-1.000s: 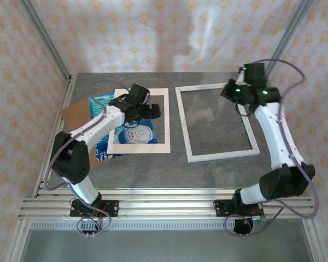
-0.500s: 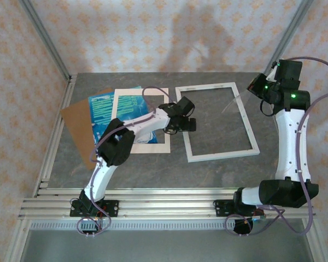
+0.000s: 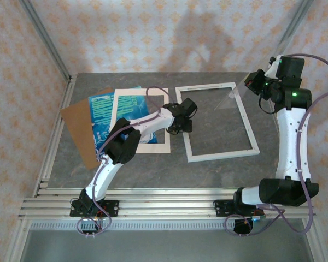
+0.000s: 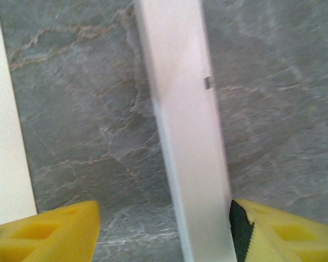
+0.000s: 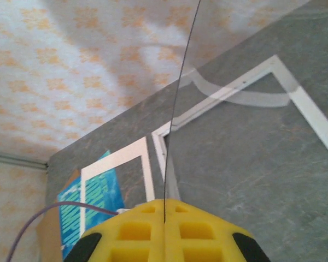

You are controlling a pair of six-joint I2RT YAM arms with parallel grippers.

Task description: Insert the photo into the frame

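The frame [image 3: 221,154], a thin white border, lies flat right of centre. My left gripper [image 3: 181,126] is down at the frame's left bar. Its yellow fingers [image 4: 44,232] stand open astride that bar [image 4: 180,109], the right one close against it and a gap on the left. The teal photo [image 3: 101,112] lies at the left, partly under the cream mat [image 3: 118,106]. My right gripper [image 3: 252,84] hangs above the frame's far right corner, shut [image 5: 165,215] on a thin clear pane [image 3: 235,97] seen edge-on. Past its fingers lie the frame [image 5: 309,109], mat [image 5: 117,159] and photo [image 5: 71,213].
A brown backing board [image 3: 76,128] lies under the photo near the table's left rail. The mat's right edge [image 4: 5,136] sits a short way left of the frame bar. Patterned walls close in the back and sides.
My left arm swung right, from over the mat to the frame's left bar, and its jaws narrowed. My right gripper rose from the frame's far corner, carrying the clear pane.
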